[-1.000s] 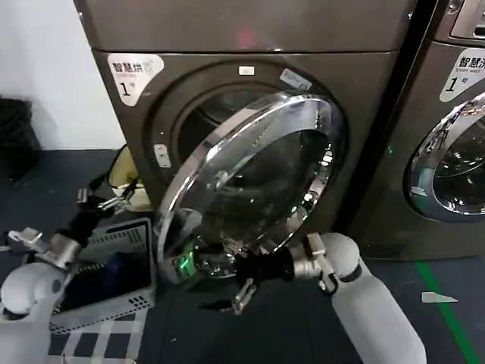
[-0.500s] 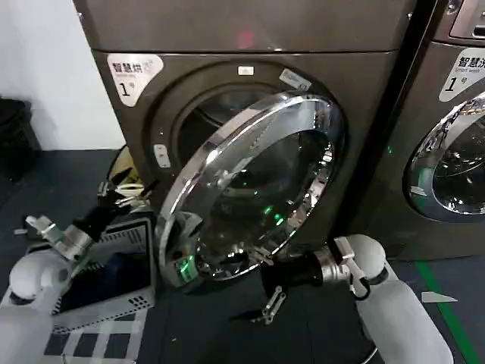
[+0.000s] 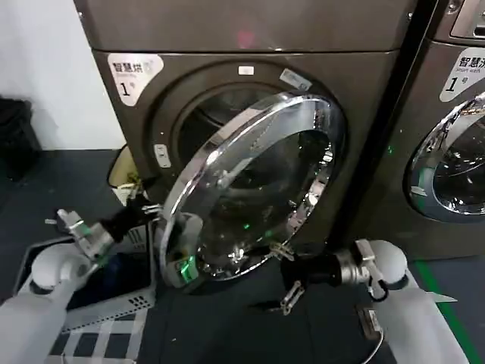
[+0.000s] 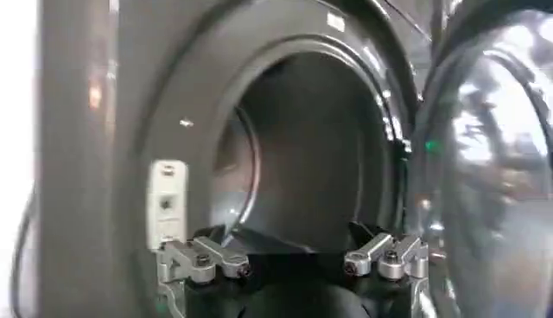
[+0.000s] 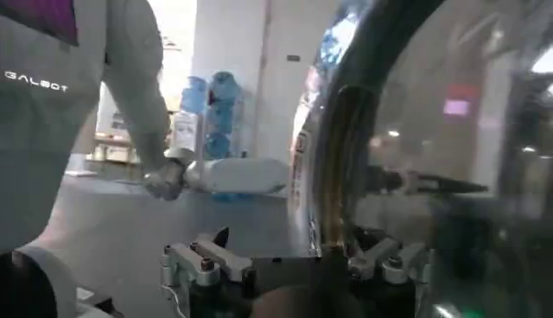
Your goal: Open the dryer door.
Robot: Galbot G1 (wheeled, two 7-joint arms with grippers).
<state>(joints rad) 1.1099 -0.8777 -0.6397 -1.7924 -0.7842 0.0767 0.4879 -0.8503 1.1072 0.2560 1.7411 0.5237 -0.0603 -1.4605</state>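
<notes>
- I see the dryer door [image 3: 250,182] half-swung — a gap to the drum opening [image 3: 216,114] stays open at its left.
- The basket [image 3: 114,288] crowds the floor there.

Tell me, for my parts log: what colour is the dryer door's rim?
Shiny chrome silver; the dryer door shows it best in the head view.

The dryer door [image 3: 254,186] stands ajar between left gripper [image 3: 140,208] and right gripper [image 3: 279,250].
</notes>
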